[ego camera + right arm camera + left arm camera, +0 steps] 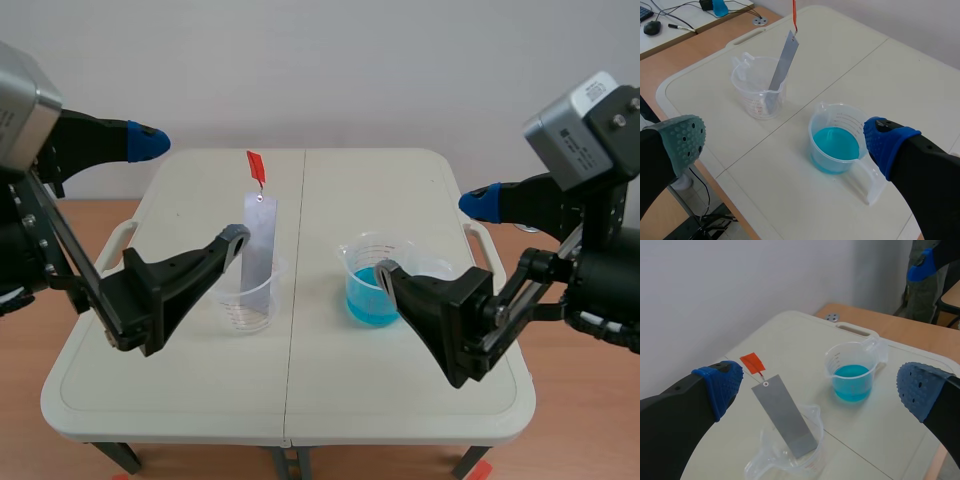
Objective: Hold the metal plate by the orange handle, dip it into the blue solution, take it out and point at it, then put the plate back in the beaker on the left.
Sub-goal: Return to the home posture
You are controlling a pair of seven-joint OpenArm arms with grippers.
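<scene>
Since the flat grey metal plate [258, 240] leans untouched in the clear plastic left beaker [240, 310], orange handle [256, 166] on top, nothing's started yet: grab, dip into the blue solution [372, 302], point, return all remain. Left gripper [190, 190] and right gripper [432, 238] both hang spread wide, empty, above the surface [400, 180].

The plate [259, 235] is smooth, dull grey metal with a faint sheen; its orange handle [256, 165] looks like thin, flat tape. The left beaker [245, 310] and the beaker of blue solution [360, 290] are clear, glossy plastic. The bench [300, 400] is matt cream plastic with a fine-grained surface.
</scene>
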